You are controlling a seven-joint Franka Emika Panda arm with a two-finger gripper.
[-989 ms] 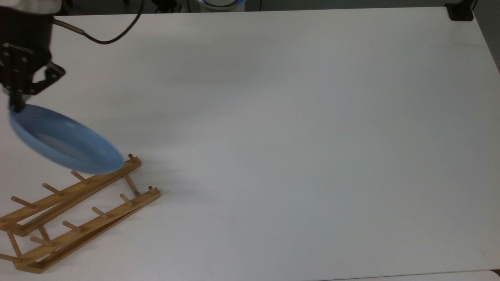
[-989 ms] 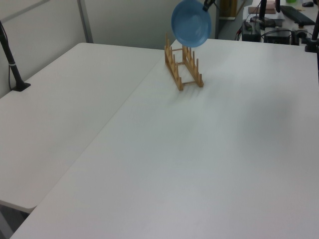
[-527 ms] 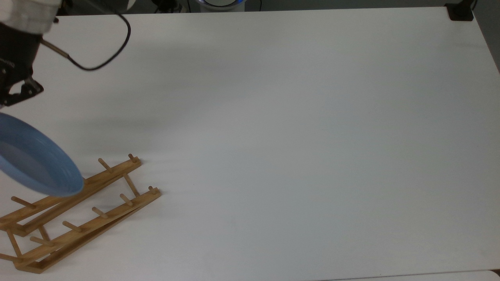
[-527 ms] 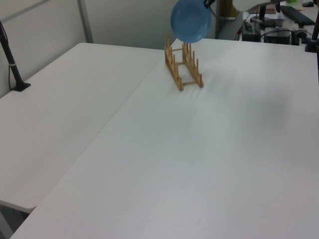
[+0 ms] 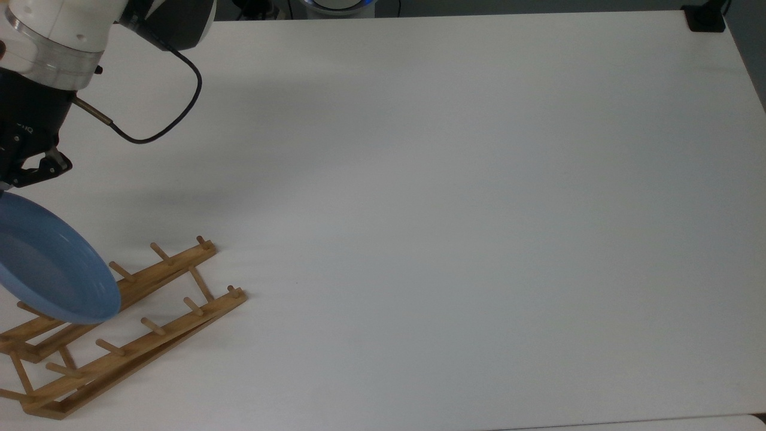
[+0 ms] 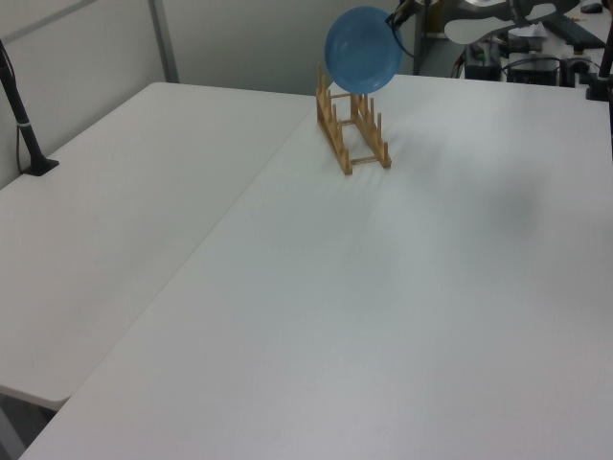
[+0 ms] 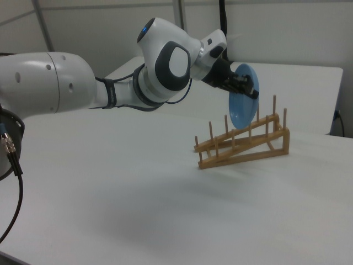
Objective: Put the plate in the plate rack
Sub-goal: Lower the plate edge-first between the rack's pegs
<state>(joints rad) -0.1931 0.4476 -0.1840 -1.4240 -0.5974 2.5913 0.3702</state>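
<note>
While the plate (image 7: pixel 243 103) hangs on edge above the plate rack (image 7: pixel 243 143), the gripper (image 7: pixel 247 88) is clamped on its upper rim, one finger on each face, and carries it clear of the surface. In the right view the plate's lower edge sits just above the pegs near the middle of the rack; whether it touches a peg cannot be determined. In the top view the plate (image 5: pixel 51 264) overlaps the rack's (image 5: pixel 128 326) far rail at the top view's left edge, with the gripper (image 5: pixel 13 179) directly above it. In the left view the plate (image 6: pixel 362 50) faces the camera above the rack (image 6: pixel 351 126).

The rack stands on a white table (image 5: pixel 455 197), matte and uniform. The rack's two rails slope upward toward the right view's right. In the left view a second white table (image 6: pixel 115 230) abuts the first along a straight seam. A black cable (image 5: pixel 161 117) loops from the arm's wrist over the table. A black post (image 6: pixel 21 120) stands at the left view's left edge. Pale partition walls (image 7: pixel 287 30) close the background, and a desk with dark equipment (image 6: pixel 536 43) lies behind the tables in the left view.
</note>
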